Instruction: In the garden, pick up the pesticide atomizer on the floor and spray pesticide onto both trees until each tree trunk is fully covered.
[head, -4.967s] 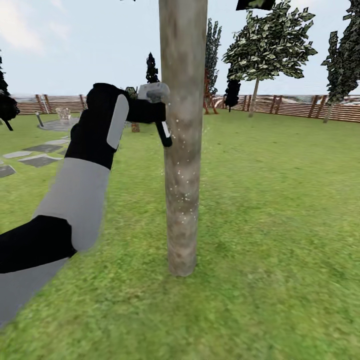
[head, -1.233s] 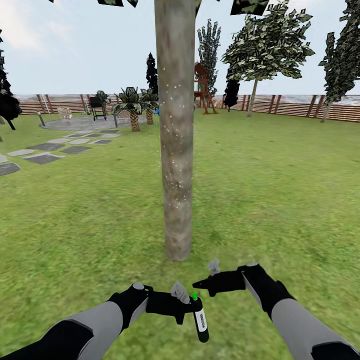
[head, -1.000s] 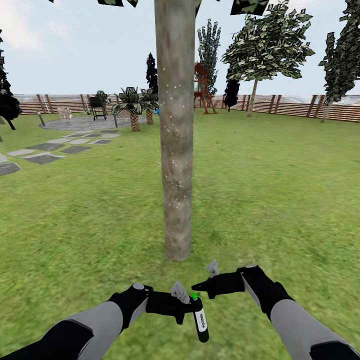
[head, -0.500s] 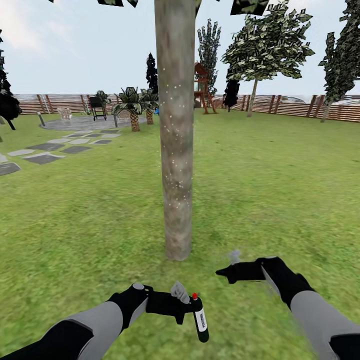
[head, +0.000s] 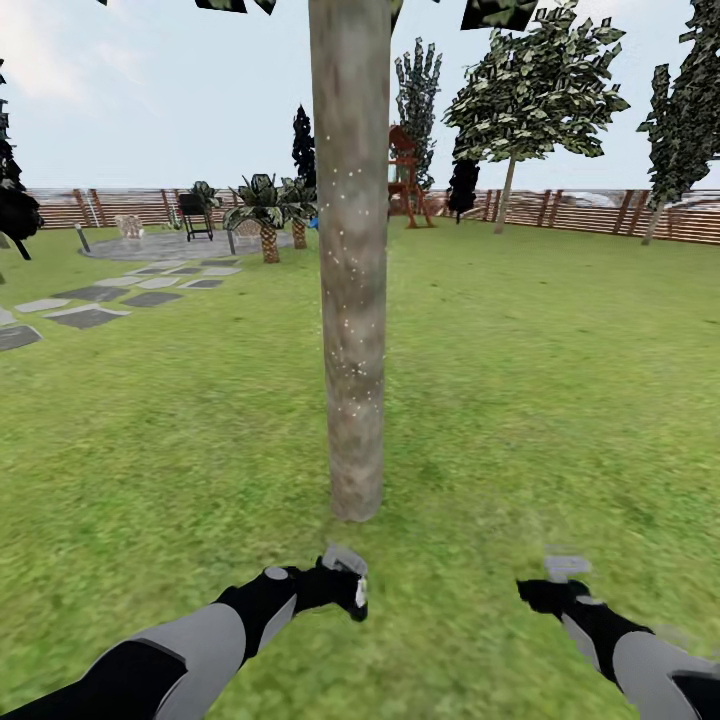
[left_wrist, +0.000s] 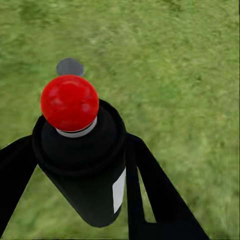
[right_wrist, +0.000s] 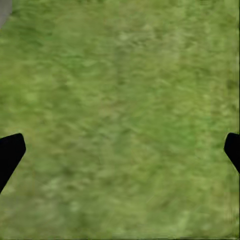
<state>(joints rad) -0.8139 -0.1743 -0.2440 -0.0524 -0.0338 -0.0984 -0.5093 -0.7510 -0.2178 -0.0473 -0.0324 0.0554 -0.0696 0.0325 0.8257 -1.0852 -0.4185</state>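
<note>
Where the lawn runs out to a brown slatted fence: grey stepping stones and a paved patch with a dark grill far off on the left, short palms beside them, a wooden play tower behind. Dead ahead and near, a straight grey-brown tree trunk, mottled, flecked with tiny white specks. Further back to the right, a second broadleaf tree with blocky green leaves. Low in the head view, left gripper clasped around the pesticide atomizer, held over grass just short of the trunk's foot: dark cylindrical body, white label on one side, red ball on a pale collar at the top. Right gripper spread wide over bare grass, nothing between its dark fingertips, well apart from the left.
</note>
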